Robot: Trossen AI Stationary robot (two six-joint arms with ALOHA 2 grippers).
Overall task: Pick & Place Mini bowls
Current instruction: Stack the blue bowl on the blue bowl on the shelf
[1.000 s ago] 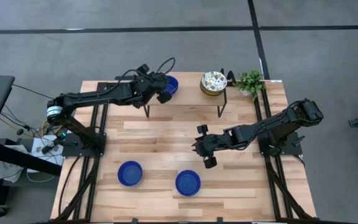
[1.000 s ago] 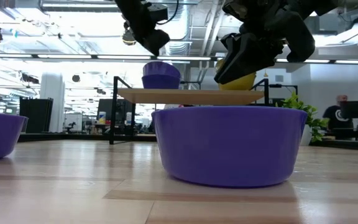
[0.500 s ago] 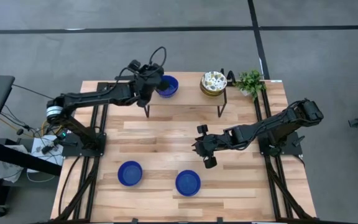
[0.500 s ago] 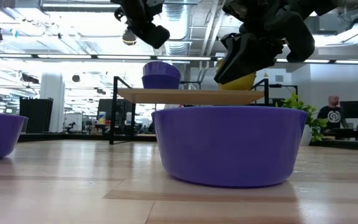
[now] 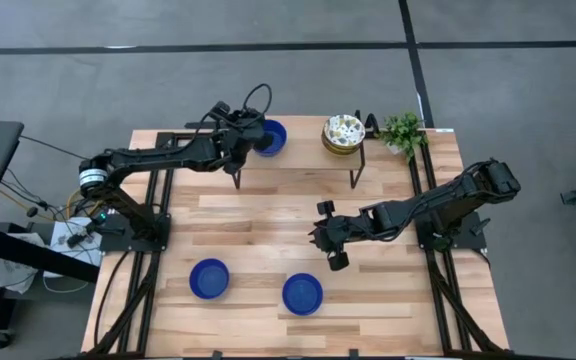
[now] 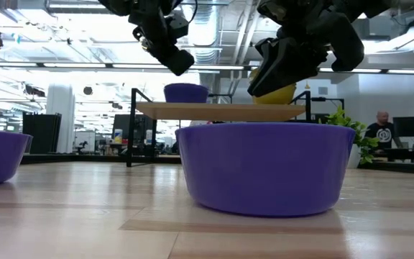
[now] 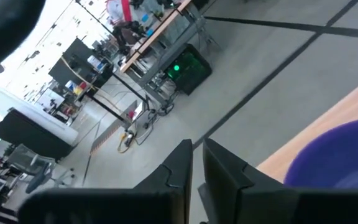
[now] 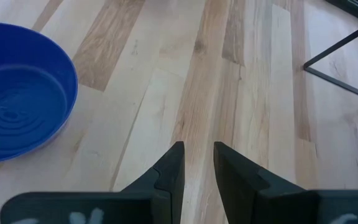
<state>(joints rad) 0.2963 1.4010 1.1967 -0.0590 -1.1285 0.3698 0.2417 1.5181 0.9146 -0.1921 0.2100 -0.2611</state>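
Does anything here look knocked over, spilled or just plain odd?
Nothing stands out. Two blue bowls sit upright on the table, two nested blue bowls and a stack of patterned bowls rest level on the raised shelf. The plant stands upright. No spill shows.

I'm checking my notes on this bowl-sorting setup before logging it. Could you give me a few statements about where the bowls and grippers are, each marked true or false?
1. Two blue bowls sit on the table's near part, one left of the other. True.
2. The left gripper holds a blue bowl. False: it is shut on nothing, beside the blue bowls on the raised shelf.
3. The cream patterned bowls are on the shelf, next to the plant. True.
4. The right gripper rests inside a blue bowl. False: it hangs over bare wood, nearly shut and empty.
5. The shelf carries three blue bowls. False: only two.
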